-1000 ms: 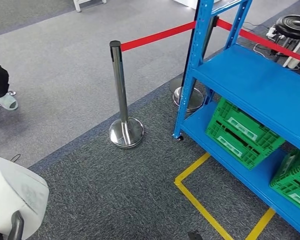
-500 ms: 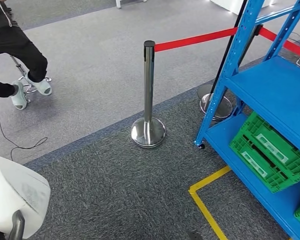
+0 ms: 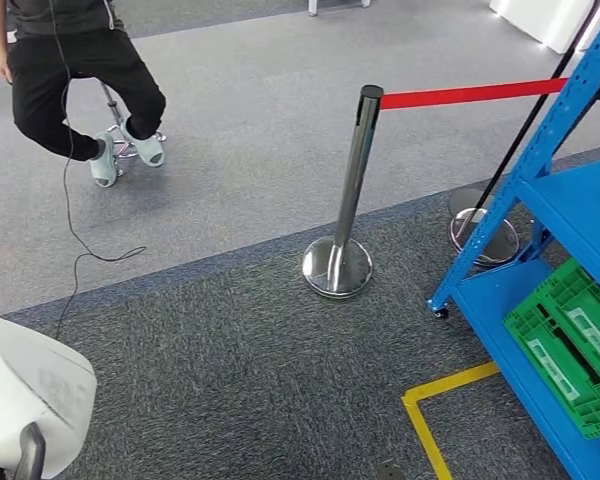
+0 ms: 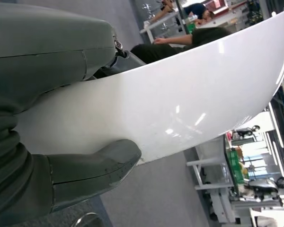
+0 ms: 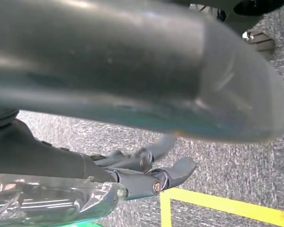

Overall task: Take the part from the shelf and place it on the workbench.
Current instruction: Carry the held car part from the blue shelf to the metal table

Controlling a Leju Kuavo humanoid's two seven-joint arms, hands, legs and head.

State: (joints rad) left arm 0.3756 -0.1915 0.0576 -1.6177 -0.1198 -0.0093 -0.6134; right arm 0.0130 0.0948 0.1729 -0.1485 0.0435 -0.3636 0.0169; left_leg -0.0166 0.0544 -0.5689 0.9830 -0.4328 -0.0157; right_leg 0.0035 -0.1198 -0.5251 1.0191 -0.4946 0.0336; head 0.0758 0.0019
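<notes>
The part is a large white curved shell (image 3: 33, 395) at the bottom left of the head view. My left hand (image 3: 27, 455) grips it from below, with one dark finger showing at its lower edge. In the left wrist view the white shell (image 4: 176, 99) spans the picture, and the grey thumb (image 4: 94, 165) presses against its underside. My right hand (image 5: 133, 170) hangs over the dark carpet, its fingers (image 5: 176, 168) stretched out with nothing between them and the thumb.
A steel stanchion (image 3: 342, 200) with a red belt (image 3: 470, 95) stands ahead. The blue shelf (image 3: 561, 200) with a green crate (image 3: 576, 345) is at the right, beside yellow floor tape (image 3: 433, 400). A person (image 3: 70, 70) sits on a stool at the far left, a cable (image 3: 78, 250) trailing.
The camera has turned left: shelf, crates and stanchion slid right in the picture and the seated person came into view. The white part stays in my left hand.
</notes>
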